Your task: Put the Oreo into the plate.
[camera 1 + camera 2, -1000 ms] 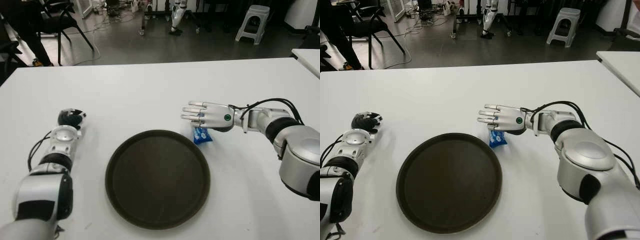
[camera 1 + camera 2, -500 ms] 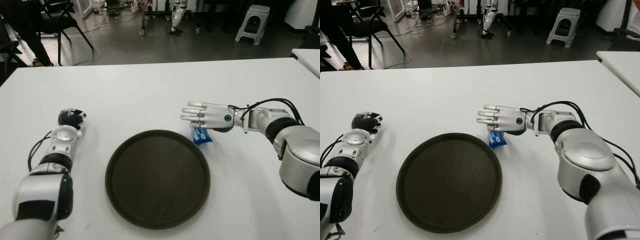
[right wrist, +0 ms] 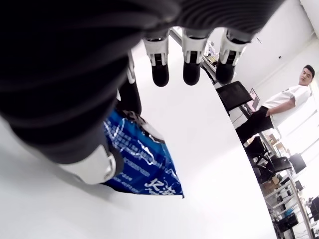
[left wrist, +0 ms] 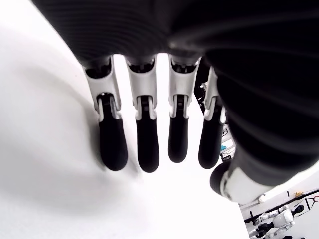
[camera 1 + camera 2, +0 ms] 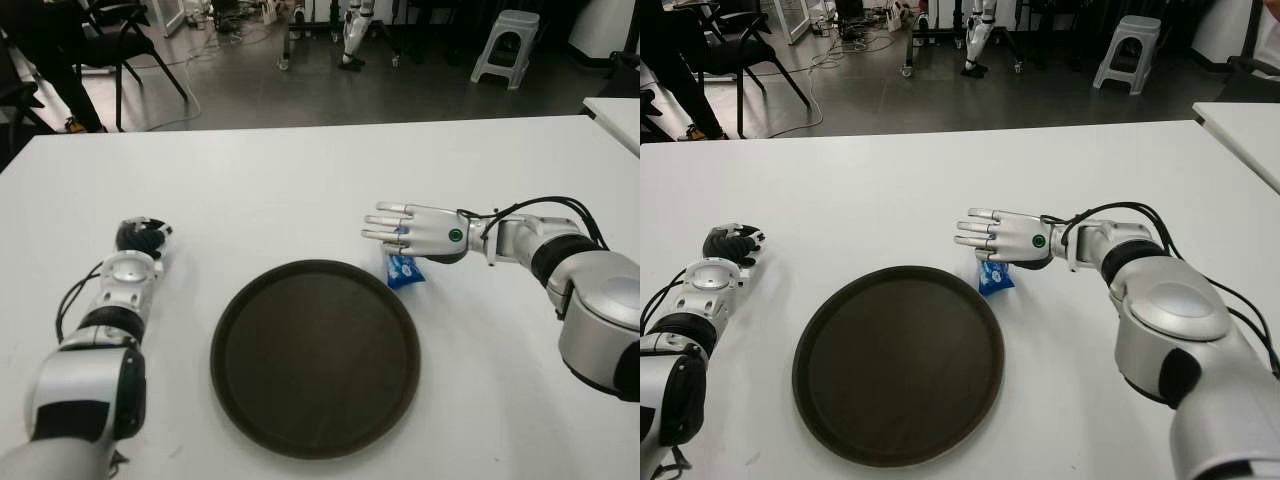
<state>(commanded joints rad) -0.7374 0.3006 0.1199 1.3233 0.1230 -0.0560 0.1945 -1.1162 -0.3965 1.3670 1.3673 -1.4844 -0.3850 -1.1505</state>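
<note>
The right hand (image 3: 149,94) hovered with straight black-tipped fingers (image 3: 191,71) over a blue foil Oreo packet (image 3: 142,162) lying beneath its palm on the white table (image 3: 209,149).

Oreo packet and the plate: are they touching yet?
No. In the eye views the Oreo packet lies on the table right at the plate rim, under the right hand; a narrow gap shows.

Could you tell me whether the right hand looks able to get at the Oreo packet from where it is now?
Probably yes. The right hand hovers directly over the blue Oreo packet with fingers spread, the packet between its thumb and index finger. The packet lies on the white table just beside the dark plate, with nothing between hand and packet.
</note>
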